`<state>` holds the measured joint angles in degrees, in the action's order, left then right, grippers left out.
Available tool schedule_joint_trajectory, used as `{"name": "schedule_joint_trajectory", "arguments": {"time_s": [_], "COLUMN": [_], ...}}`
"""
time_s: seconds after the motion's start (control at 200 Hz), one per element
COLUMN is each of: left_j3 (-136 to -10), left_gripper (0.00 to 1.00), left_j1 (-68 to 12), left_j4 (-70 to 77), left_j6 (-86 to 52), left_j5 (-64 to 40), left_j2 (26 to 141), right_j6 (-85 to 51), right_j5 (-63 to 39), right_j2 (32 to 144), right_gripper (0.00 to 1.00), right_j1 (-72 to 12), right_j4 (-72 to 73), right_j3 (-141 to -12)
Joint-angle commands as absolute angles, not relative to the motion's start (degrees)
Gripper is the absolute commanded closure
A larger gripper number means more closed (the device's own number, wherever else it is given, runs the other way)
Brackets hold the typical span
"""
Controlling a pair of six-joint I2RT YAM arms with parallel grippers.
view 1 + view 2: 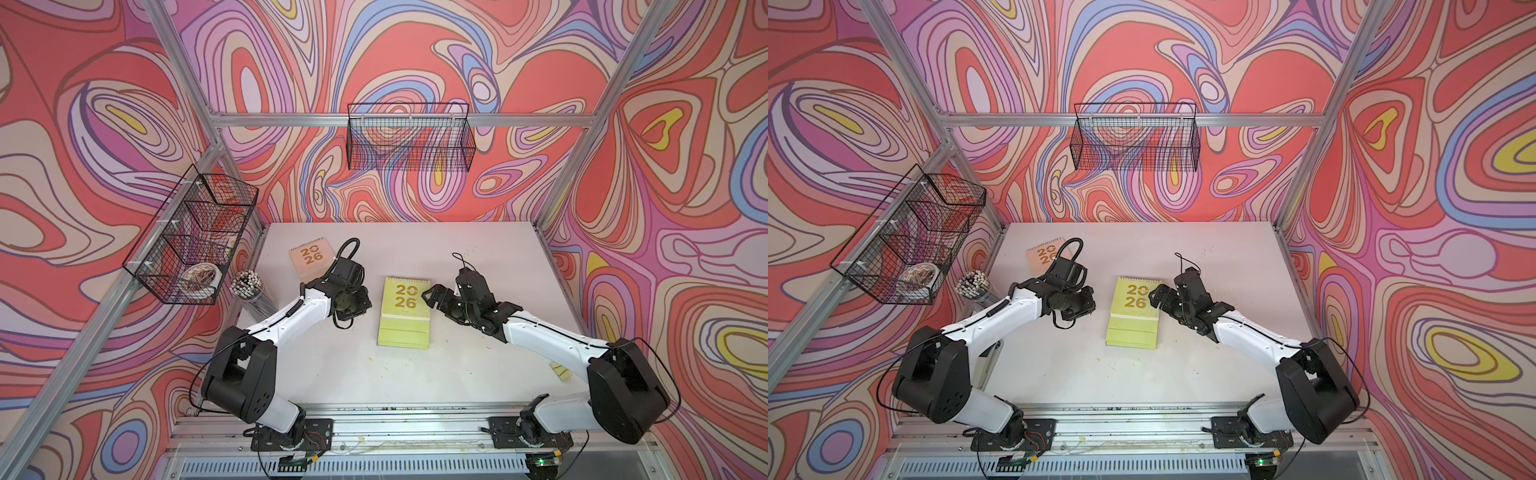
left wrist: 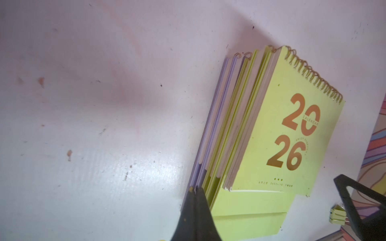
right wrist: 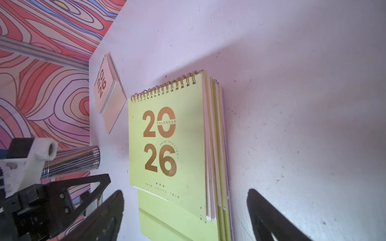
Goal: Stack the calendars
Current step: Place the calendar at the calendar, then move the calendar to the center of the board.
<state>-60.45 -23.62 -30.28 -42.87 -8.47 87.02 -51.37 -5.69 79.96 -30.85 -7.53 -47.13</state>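
While most of the calendars are piled into one stack [image 1: 405, 309] in the middle of the table [image 1: 465, 249], the peach pink calendar [image 1: 309, 257] lies flat on its own, well apart, toward the far left corner. The top of the stack is a lime green cover with the gold "2026" facing up and the spiral at the far edge. In the left wrist view the stack [image 2: 282, 135] shows more lime edges under that and lavender ones at the bottom (the layers are fanned out a bit, so I can't get a clean count).

The left gripper [image 2: 195, 191] has its fingers pressed flat together with nothing between them, tips in the air just left of the stack.

The right gripper [image 3: 184, 197] has its jaws spread wide and is holding nothing. It sits at the stack's right side, and in its own wrist view the two fingers frame the stack [image 3: 167, 141], with the peach pink calendar [image 3: 106, 94] beyond.

Other stuff:
- a clear cup of pencils [image 1: 247, 286] at the table's left edge
- a wire basket [image 1: 187, 232] on the left wall
- a second wire basket [image 1: 409, 137] on the back wall
- a small yellow binder clip [image 2: 337, 215] near the table's right edge
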Motion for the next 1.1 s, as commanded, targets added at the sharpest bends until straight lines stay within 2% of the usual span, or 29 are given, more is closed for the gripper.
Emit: {"name": "schedule_joint_trajectory", "arguments": {"time_s": [0.0,0.27,0.471,0.791,1.097], "left_j3": [-64.2,-73.7,-82.1,-99.0,-124.4], "left_gripper": [1.00,1.00,1.00,1.00,1.00], "left_j1": [-21.8,-15.2,-11.4,-3.1,-2.6], "left_j4": [-39.6,-48.0,-52.6,-53.7,-57.8], "left_j6": [-37.8,-29.9,-24.5,-21.5,-15.9], "left_j5": [0.0,8.5,15.7,11.1,15.2], "left_j2": [85.7,90.2,97.9,113.0,133.0], "right_j6": [-47.7,-46.6,-47.5,-49.0,-53.7], "right_j5": [-2.8,-6.4,-11.7,-19.3,-24.5], "right_j2": [81.4,92.9,106.3,125.3,128.1], "right_gripper": [0.06,0.06,0.06,0.07,0.08], "right_j1": [-31.2,-31.2,-31.4,-31.8,-31.8], "right_j4": [-13.0,-14.6,-16.4,-18.4,-13.3], "right_j3": [-52.3,-67.1,-81.3,-105.0,-105.1]}}
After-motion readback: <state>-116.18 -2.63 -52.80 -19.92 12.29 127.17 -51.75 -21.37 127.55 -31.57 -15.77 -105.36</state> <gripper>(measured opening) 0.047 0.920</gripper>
